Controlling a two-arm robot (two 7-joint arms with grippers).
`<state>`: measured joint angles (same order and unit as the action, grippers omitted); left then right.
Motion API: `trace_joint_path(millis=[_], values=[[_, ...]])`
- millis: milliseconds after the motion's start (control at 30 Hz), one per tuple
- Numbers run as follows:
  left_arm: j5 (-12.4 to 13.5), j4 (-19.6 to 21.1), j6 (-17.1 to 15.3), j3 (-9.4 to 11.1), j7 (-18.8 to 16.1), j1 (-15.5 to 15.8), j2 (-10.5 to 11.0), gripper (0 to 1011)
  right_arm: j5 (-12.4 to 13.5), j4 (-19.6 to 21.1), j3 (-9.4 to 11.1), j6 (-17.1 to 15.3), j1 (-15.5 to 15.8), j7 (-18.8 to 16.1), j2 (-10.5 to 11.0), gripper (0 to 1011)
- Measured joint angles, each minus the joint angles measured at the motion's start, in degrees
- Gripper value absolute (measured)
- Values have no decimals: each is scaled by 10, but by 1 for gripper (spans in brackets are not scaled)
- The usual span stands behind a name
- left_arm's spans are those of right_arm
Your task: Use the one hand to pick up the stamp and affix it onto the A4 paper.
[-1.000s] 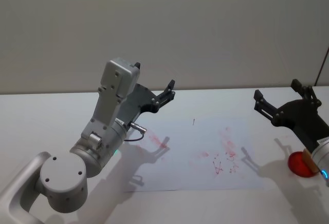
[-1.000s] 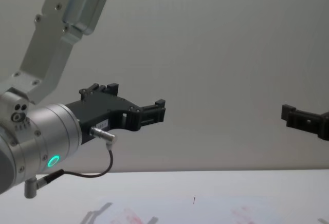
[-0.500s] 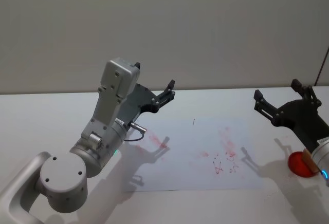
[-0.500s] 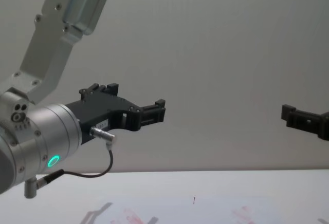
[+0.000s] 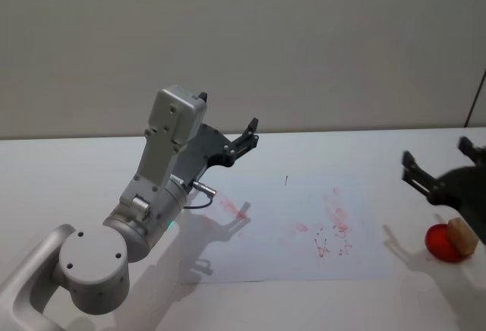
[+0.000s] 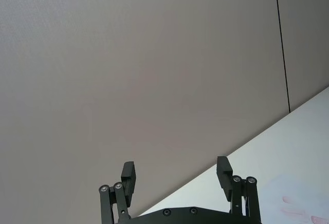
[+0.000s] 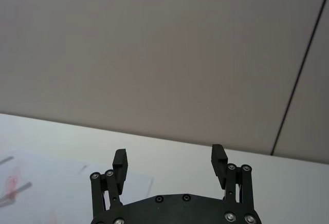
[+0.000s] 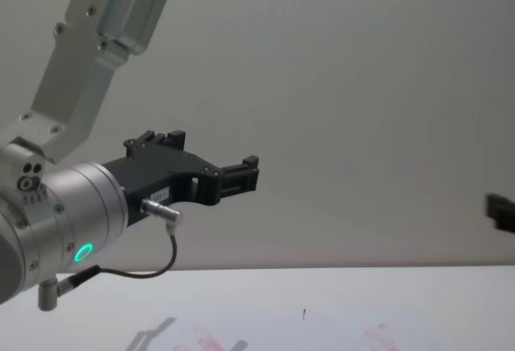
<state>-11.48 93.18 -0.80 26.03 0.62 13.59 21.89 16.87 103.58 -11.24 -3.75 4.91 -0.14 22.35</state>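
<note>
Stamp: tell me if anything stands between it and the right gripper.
Nothing visible does. The open right gripper hangs close by the stamp, which sits on a red pad beside the A4 paper. Left gripper parked, open.

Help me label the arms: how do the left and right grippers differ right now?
The left gripper is raised near the A4 paper's left end. The right gripper hangs past its right edge, near the stamp on the red ink pad. In the chest view the left gripper sits higher than the right gripper. Both are black, two-fingered, open and empty.
</note>
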Motion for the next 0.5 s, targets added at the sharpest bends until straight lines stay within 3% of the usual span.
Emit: trace_joint_path(millis=[133,500], values=[[0,0,0,0,0,0,0,1001,5,13,11,-13,26,21,19,1001],[0,0,0,0,0,0,0,1001,10,30,28,-44,64,42,45,1001]])
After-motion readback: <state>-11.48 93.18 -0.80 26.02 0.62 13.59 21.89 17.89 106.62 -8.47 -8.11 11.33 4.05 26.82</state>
